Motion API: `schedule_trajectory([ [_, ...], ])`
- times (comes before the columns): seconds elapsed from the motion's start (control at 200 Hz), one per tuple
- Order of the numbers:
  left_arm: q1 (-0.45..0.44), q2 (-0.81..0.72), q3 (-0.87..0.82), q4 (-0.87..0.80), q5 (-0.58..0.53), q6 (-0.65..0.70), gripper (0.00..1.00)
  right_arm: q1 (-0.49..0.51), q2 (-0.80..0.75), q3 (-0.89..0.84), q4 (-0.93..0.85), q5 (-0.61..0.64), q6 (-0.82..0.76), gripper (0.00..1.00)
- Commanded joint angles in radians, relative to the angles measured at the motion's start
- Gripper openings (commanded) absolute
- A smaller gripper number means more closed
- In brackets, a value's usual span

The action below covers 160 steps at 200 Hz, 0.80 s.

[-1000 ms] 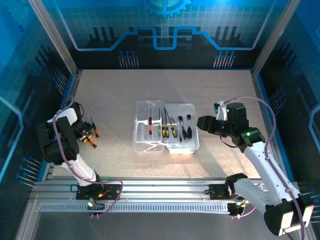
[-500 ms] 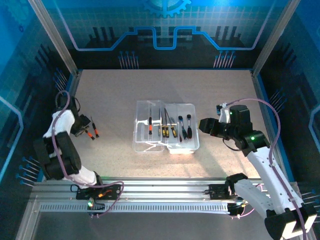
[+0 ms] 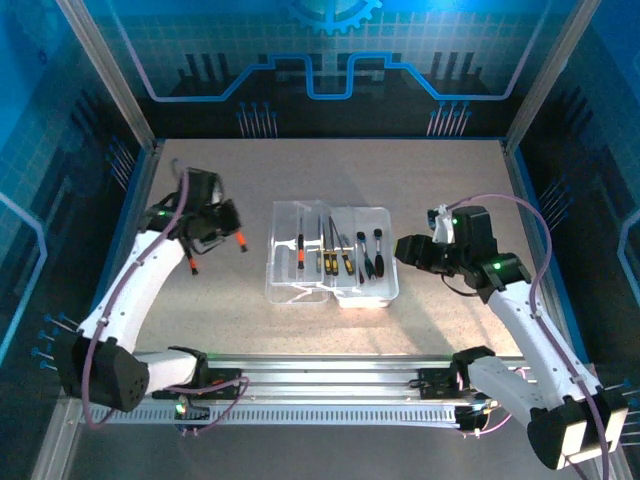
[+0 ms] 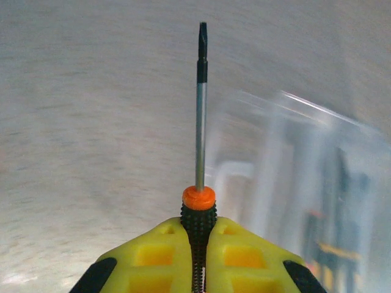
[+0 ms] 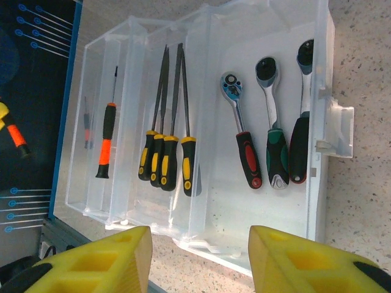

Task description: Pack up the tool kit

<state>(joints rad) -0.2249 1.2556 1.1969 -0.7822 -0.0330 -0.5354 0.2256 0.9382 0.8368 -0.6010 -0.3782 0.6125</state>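
Yellow left fingers (image 4: 153, 259) are clamped hard on the knurled black grip of an orange-collared screwdriver (image 4: 200, 140). Look at that shaft: it runs straight out ahead of them, dark tip clear of everything. Under it is the speckled table (image 4: 91, 122). Off to the right in the wrist view, the clear plastic case (image 4: 305, 183) is a blur, near the tool but not touching it. From above, the left arm reaches over the table with the tool just left of the case. A spare screwdriver (image 3: 190, 262) lies alone on the table beside that arm, apart from the case.

Over to the other side now. The yellow right fingers (image 5: 91, 262) stand wide apart with nothing between them, hanging at the right side of the case. The case itself lies open at the middle of the table, and we can read its load. A black-and-orange screwdriver (image 5: 107, 146) sits in a narrow compartment toward the left. Next door, four yellow-handled tools (image 5: 165, 159) with long thin blades lie side by side, three of them touching. The wide compartment on the right holds three ratchets in a row: a red-handled ratchet (image 5: 244, 146), a green-handled ratchet (image 5: 275, 155) and a black-handled ratchet (image 5: 299, 143) near the wall. A small latch tab (image 5: 336, 128) juts from that right-hand wall.
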Motion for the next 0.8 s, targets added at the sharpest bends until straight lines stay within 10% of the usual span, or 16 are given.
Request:
schedule_trajectory([
  [0.0,-0.161,0.089,0.113,-0.017,-0.062,-0.04,0.06,-0.015,0.012,-0.009,0.014,-0.013,0.013,0.46],
  [0.21,-0.352,0.287,0.248,0.015,-0.083,-0.014,0.06,-0.013,0.015,-0.018,0.004,0.007,0.03,0.45],
  [0.795,-0.394,0.432,0.194,0.083,-0.058,-0.013,0.05,-0.01,0.02,-0.017,-0.017,0.049,0.049,0.45],
])
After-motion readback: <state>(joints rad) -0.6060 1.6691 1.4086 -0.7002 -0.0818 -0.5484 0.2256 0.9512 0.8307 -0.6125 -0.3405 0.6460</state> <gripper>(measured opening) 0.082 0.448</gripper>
